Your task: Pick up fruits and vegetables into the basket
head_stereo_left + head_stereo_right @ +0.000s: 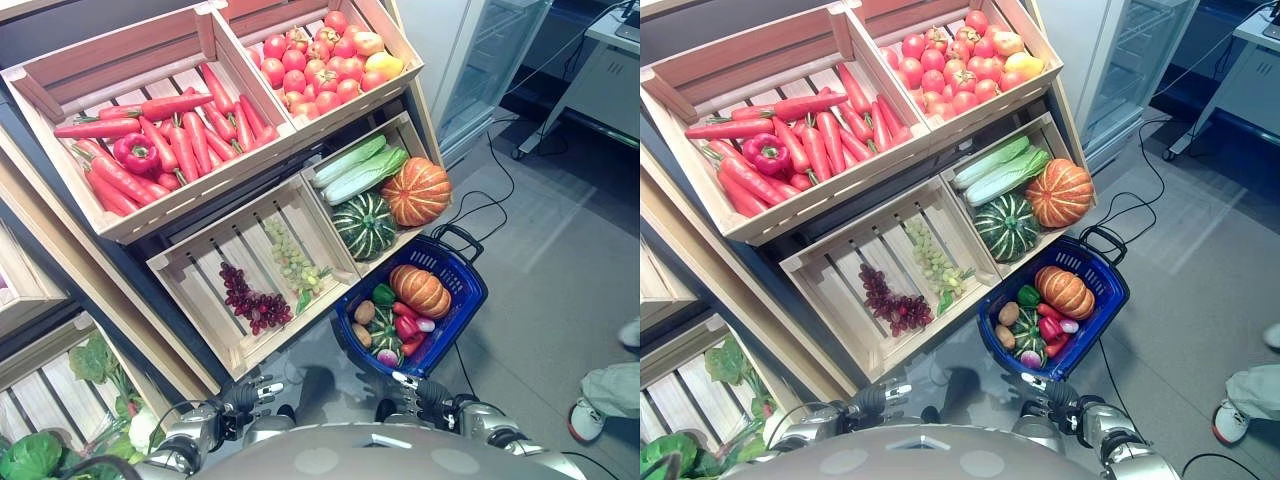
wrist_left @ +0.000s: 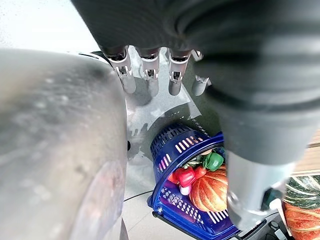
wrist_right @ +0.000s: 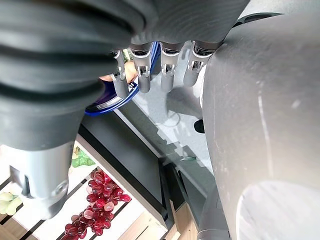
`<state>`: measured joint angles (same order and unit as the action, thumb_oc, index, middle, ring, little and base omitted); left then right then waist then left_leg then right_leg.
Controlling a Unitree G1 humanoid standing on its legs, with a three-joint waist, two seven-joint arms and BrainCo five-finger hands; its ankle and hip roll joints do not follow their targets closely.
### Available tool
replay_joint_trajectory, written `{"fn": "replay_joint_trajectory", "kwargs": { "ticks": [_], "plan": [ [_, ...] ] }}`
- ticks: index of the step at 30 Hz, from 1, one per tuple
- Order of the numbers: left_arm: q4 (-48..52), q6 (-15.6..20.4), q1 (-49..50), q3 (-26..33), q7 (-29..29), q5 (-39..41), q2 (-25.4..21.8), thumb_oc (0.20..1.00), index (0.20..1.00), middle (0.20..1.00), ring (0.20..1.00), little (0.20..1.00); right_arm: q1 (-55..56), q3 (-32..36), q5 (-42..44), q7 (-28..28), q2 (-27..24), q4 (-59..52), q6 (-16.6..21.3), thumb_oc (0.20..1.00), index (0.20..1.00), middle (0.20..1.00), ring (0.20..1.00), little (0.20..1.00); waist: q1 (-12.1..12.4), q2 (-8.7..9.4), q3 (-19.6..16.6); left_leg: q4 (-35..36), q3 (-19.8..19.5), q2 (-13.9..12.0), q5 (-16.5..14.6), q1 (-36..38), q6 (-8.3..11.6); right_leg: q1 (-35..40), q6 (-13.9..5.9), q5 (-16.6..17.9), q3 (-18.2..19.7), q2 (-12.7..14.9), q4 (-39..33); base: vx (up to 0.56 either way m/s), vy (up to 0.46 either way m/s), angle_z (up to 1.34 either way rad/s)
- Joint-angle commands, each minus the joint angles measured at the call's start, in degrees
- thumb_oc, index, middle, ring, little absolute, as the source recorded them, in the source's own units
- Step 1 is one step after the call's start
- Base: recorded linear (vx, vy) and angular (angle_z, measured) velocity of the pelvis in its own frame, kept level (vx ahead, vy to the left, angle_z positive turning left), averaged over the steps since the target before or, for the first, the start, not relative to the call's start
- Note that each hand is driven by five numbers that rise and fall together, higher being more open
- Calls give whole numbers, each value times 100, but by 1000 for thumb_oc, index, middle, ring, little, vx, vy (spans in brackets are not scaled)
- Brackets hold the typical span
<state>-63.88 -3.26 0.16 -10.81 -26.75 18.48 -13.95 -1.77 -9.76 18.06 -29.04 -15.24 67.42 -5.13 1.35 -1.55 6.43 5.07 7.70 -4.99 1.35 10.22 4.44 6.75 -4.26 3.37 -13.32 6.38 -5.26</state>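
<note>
Orange pumpkins: two are showing, one in its crate (image 1: 417, 190), one in the basket (image 1: 420, 290).
Striped green squash (image 1: 365, 225): one is lying crated.
Blue baskets (image 1: 468, 300): one is standing.
Grape bunches: two, red (image 1: 255, 303) and green (image 1: 292, 262).
Red bell peppers (image 1: 137, 152): one is lying among carrots.

A grey floor (image 1: 560, 250) fills the right side of the frame, lit brightly enough to show a pale sheen. A tall wooden rack (image 1: 40, 215) of slatted crates takes up the left and centre. At the upper right stand a glass-fronted cabinet (image 1: 495, 55) and a pale wheeled cart (image 1: 600, 85). A person's shoe (image 1: 585, 420) shows at lower right.
</note>
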Motion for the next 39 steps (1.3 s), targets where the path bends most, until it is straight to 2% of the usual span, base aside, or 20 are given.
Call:
{"fn": "replay_joint_trajectory", "kwargs": {
  "ticks": [1, 2, 4, 6, 13, 15, 16, 18, 19, 20, 22, 25, 31, 32, 34, 36, 39],
  "plan": [
    [-243, 305, -242, -17, 33, -163, 128, 1000, 1000, 1000, 1000, 1000, -22, -254, 57, -70, 130, 419, -129, 1000, 1000, 1000, 1000, 1000, -57, 147, 155, -227, -43, 160, -433, -202, -241, 105, -359, -459, -173, 337, 399, 0, 0, 0],
    [-216, 455, -250, -60, 82, -266, 111, 1000, 1000, 1000, 1000, 1000, -37, -261, 75, -29, 117, 407, -96, 1000, 1000, 1000, 1000, 1000, -63, 137, 161, -236, -39, 161, -427, -214, -239, 96, -358, -458, -168, 335, 402, 0, 0, 0],
    [-207, 511, -252, -71, 114, -294, 109, 1000, 1000, 1000, 1000, 1000, -44, -260, 89, -32, 115, 402, -97, 1000, 1000, 1000, 1000, 1000, -64, 134, 162, -239, -35, 161, -426, -218, -240, 91, -357, -458, -165, 334, 405, 0, 0, 0],
    [-67, 779, -272, -158, 312, -357, 66, 1000, 1000, 1000, 1000, 1000, -48, -263, 182, 5, 89, 368, 30, 1000, 1000, 1000, 1000, 1000, -77, 113, 187, -256, -33, 165, -426, -237, -240, 69, -356, -463, -152, 333, 421, 0, 0, 0],
    [368, 2162, -295, -273, 1739, -714, -94, 1000, 1000, 1000, 1000, 1000, -38, -249, 450, 151, 35, 220, 370, 1000, 1000, 1000, 1000, 1000, -99, 68, 283, -315, -64, 187, -442, -299, -258, -16, -338, -503, -93, 319, 508, 0, 0, 0],
    [575, 2570, -268, -277, 2226, -1028, -171, 1000, 1000, 1000, 1000, 1000, -10, -241, 478, 192, 19, 202, 603, 1000, 1000, 1000, 1000, 1000, -81, 70, 315, -324, -94, 194, -448, -317, -271, -33, -327, -516, -82, 311, 535, 0, 0, 0],
    [594, 2628, -265, -276, 2270, -1057, -182, 1000, 1000, 1000, 1000, 1000, -7, -242, 481, 202, 19, 199, 635, 1000, 1000, 1000, 1000, 1000, -80, 70, 318, -324, -97, 194, -447, -318, -272, -34, -326, -517, -80, 310, 540, 35, -28, 0],
    [883, 2963, -220, -296, 2751, -1428, -282, 1000, 1000, 1000, 1000, 1000, 44, -253, 513, 254, 8, 139, 895, 1000, 1000, 1000, 1000, 1000, -72, 85, 336, -326, -123, 190, -452, -322, -277, -38, -320, -538, -54, 304, 570, 49, -34, 0],
    [883, 2963, -220, -296, 2751, -1429, -282, 1000, 1000, 1000, 1000, 1000, 44, -253, 513, 254, 8, 139, 895, 1000, 1000, 1000, 1000, 1000, -72, 85, 336, -326, -123, 190, -452, -322, -277, -39, -320, -538, -54, 304, 570, 79, -49, 1],
    [1131, 3326, -217, -353, 3430, -2042, -408, 1000, 1000, 1000, 1000, 1000, 77, -252, 586, 335, -10, 88, 1127, 1000, 1000, 1000, 1000, 1000, -75, 93, 345, -350, -132, 173, -462, -341, -279, -67, -314, -572, -33, 306, 636, 78, -40, 2],
    [1412, 3551, -220, -420, 4101, -2690, -577, 1000, 1000, 1000, 1000, 1000, 104, -250, 698, 409, -33, -1, 1276, 1000, 1000, 1000, 1000, 1000, -98, 89, 365, -385, -136, 161, -473, -360, -281, -111, -306, -616, 3, 304, 724, 96, -39, 2],
    [1912, 3433, -281, -520, 5086, -3507, -876, 1000, 1000, 1000, 1000, 1000, 131, -264, 892, 434, -110, -244, 1390, 1000, 1000, 1000, 1000, 1000, -150, 61, 436, -447, -122, 146, -493, -411, -288, -212, -297, -677, 57, 316, 864, 73, -21, -2],
    [2441, 2857, -429, -602, 5990, -4654, -1265, 1000, 1000, 1000, 1000, 1000, 192, -294, 1008, 595, -299, -945, 1480, 1000, 1000, 1000, 1000, 1000, -276, -22, 594, -614, -92, 162, -536, -589, -294, -494, -282, -752, 149, 384, 1114, 48, 9, -4],
    [2494, 2648, -509, -643, 6371, -5135, -1362, 1000, 1000, 1000, 1000, 1000, 185, -299, 1049, 645, -385, -1233, 1489, 1000, 1000, 1000, 1000, 1000, -338, -62, 671, -706, -76, 173, -543, -698, -288, -642, -264, -784, 182, 399, 1231, -3, 25, -16],
    [2526, 2486, -591, -685, 6569, -5300, -1411, 1000, 1000, 1000, 1000, 1000, 162, -306, 1073, 708, -436, -1467, 1462, 1000, 1000, 1000, 1000, 1000, -386, -84, 755, -819, -60, 178, -552, -815, -280, -788, -256, -804, 223, 414, 1348, -50, 20, -11],
    [2455, 2024, -869, -835, 7056, -5819, -1528, 1000, 1000, 1000, 1000, 1000, 63, -350, 1190, 791, -594, -1908, 1489, 1000, 1000, 1000, 1000, 1000, -515, -131, 996, -1074, -37, 184, -559, -1097, -265, -1124, -207, -871, 304, 410, 1637, -102, 17, -5],
    [2298, 1476, -1090, -984, 7362, -6187, -1590, 1000, 1000, 1000, 1000, 1000, 5, -377, 1134, 890, -743, -2356, 1470, 1000, 1000, 1000, 1000, 1000, -652, -147, 1190, -1360, 27, 163, -606, -1341, -248, -1413, -161, -947, 406, 404, 1912, -29, 21, -12]
  ]
}}
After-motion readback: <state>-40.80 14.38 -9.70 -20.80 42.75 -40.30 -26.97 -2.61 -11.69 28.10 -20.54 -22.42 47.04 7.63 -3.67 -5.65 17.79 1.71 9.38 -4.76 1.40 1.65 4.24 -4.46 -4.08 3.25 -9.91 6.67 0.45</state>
